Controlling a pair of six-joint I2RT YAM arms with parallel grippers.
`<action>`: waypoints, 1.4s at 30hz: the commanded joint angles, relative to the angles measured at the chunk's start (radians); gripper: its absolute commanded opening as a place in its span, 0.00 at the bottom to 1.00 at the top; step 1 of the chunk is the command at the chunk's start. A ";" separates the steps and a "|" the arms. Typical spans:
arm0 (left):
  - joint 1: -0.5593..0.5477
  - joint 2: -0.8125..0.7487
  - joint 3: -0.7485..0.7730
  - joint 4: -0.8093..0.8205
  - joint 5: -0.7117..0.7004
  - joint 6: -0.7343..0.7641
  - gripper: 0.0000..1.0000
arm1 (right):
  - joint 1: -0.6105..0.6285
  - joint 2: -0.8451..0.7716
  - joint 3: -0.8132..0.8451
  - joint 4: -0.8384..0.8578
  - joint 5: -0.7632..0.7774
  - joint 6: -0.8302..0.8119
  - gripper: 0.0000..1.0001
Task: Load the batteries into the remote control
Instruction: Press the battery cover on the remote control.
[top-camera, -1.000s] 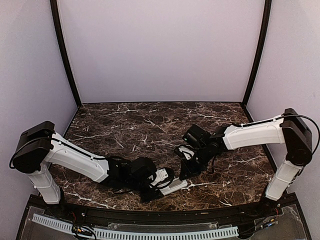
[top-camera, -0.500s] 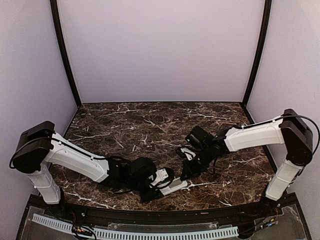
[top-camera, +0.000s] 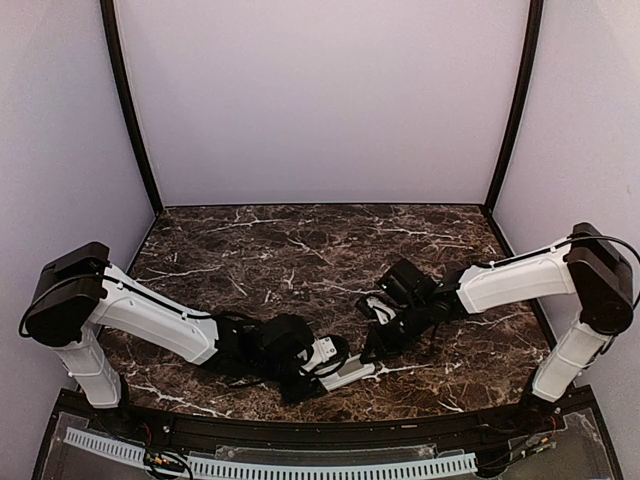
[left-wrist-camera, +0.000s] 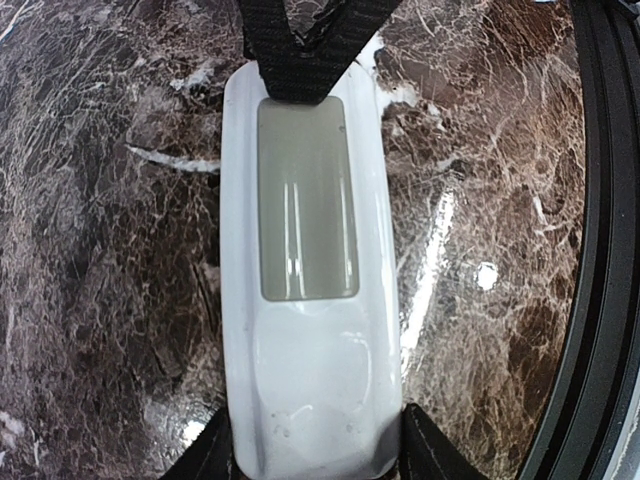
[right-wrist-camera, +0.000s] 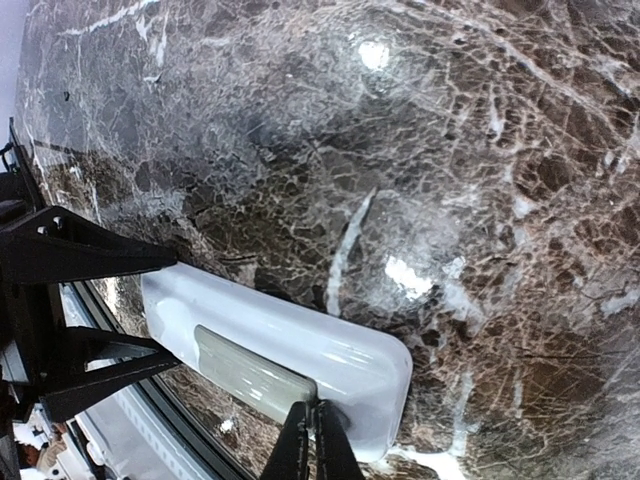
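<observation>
Where the dark marble table (top-camera: 260, 250) nears its front edge, one remote control (left-wrist-camera: 310, 300) lies back up, left gripper (left-wrist-camera: 316, 452) clamped on its sides, right gripper (right-wrist-camera: 310, 440) at its end, jaws together; beyond, three lilac walls (top-camera: 320, 100), two black posts (top-camera: 128, 110).

Remote control (top-camera: 352, 373) – small, slim white handset with rounded corners, lying flat on the table near the front edge, about centre. Its long axis runs roughly left–right, with the right end angled slightly farther away. The plain white side faces up. A long, glossy grey-green rectangle (left-wrist-camera: 306, 198) is set into that side toward the right end – can't tell whether it's an open bay or a panel. The left gripper (left-wrist-camera: 315, 462) pinches its sides at the left end.
</observation>
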 joint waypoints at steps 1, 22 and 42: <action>0.000 0.064 -0.013 -0.081 0.003 -0.002 0.28 | 0.106 0.096 0.003 -0.109 0.148 0.021 0.05; 0.000 0.064 -0.016 -0.107 -0.014 0.015 0.28 | 0.111 -0.016 0.231 -0.381 0.350 -0.069 0.17; 0.000 -0.072 -0.035 -0.098 -0.019 0.008 0.74 | 0.096 0.040 0.163 -0.141 0.081 -0.118 0.10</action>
